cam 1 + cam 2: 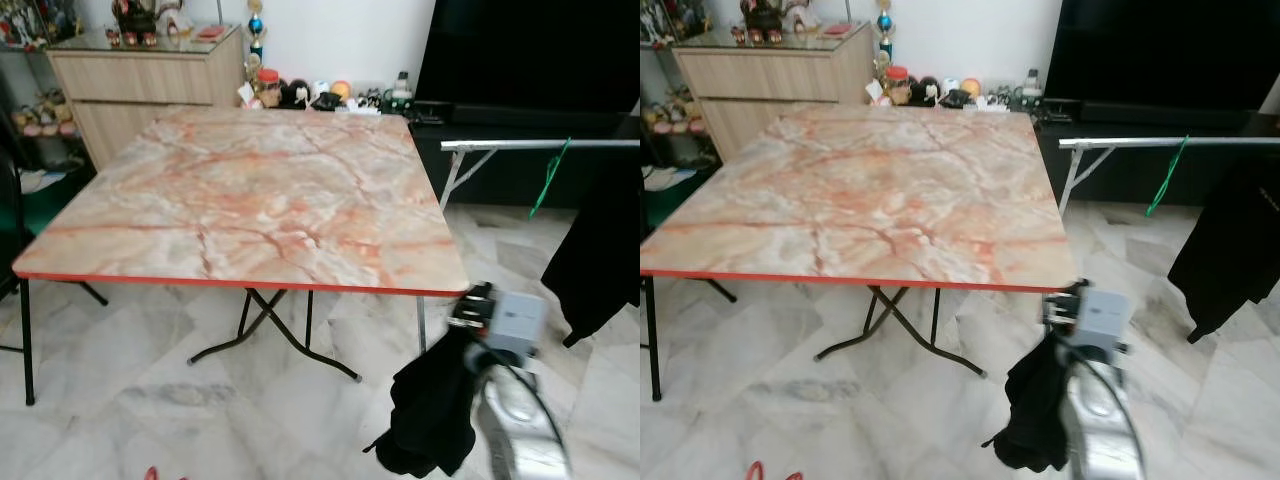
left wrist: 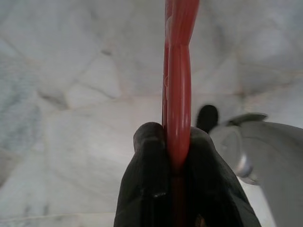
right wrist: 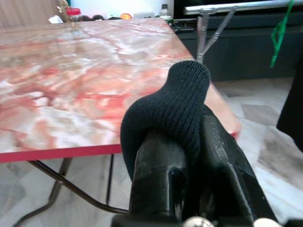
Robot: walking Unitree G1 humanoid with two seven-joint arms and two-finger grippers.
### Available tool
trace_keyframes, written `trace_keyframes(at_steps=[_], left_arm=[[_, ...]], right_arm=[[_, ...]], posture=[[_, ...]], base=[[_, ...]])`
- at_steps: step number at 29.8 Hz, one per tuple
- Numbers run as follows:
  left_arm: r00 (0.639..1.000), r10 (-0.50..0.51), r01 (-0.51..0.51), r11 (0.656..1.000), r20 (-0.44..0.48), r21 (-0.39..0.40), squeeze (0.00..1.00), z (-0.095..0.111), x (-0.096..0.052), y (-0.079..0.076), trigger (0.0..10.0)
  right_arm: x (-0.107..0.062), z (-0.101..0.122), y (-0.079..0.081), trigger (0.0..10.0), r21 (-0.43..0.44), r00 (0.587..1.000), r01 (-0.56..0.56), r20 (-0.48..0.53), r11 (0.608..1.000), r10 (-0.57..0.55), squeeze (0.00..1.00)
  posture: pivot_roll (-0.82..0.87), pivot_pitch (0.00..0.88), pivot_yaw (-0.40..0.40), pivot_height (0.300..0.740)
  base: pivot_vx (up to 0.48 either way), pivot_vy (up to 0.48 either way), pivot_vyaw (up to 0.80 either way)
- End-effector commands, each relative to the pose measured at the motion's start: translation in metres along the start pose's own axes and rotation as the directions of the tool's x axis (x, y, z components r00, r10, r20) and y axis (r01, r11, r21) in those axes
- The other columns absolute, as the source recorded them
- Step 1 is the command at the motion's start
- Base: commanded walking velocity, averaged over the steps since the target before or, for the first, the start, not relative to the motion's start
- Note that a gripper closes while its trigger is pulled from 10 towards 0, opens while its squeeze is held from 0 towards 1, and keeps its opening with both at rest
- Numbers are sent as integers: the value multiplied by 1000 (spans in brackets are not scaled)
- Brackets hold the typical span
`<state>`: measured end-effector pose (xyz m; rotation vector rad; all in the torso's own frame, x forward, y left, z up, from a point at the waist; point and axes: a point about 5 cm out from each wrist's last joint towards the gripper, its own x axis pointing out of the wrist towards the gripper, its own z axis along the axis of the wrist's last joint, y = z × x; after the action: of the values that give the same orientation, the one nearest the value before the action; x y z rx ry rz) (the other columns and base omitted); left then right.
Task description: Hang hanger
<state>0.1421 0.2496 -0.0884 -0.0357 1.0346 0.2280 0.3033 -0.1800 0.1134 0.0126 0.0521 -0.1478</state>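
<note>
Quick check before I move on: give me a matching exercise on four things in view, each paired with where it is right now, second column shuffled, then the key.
Things:
1. red hanger
2. black garment
3. green hanger
4. marble-pattern table

Places:
A. hooked on the silver rail of the drying rack
B. pinched in the left gripper, above the tiled floor
C. standing straight ahead, in front of the wooden cabinet
D. clamped in the right gripper, drooping beside the table's near right corner

Pairs: 1-B, 2-D, 3-A, 4-C
</note>
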Motion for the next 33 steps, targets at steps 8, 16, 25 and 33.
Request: trace_keyframes(at_steps=[8, 16, 25, 33], left_arm=[[1000, -30, 30, 999, -6, -19, 0, -5, 0, -8, 10000], [999, -36, 36, 999, 2, -17, 0, -3, 0, -8, 10000], [999, -43, 44, 999, 5, -20, 0, -2, 0, -8, 10000], [999, -53, 53, 998, 3, -19, 0, -2, 1, -12, 10000]], right_arm=[[1, 8, -7, 10000, -8, 999, 12, 43, 1000, -11, 0], [4, 11, -5, 10000, -12, 998, 4, 55, 1000, -3, 0], [6, 15, -7, 10000, -14, 997, 4, 72, 1000, -3, 0], [13, 27, -9, 10000, -52, 993, -7, 117, 999, 13, 0]], posture=[[10, 0, 1, 740], [17, 0, 3, 740], [17, 0, 6, 740], [15, 0, 11, 740]], base=[[0, 0, 0], [151, 0, 0], [358, 0, 0], [377, 0, 0]])
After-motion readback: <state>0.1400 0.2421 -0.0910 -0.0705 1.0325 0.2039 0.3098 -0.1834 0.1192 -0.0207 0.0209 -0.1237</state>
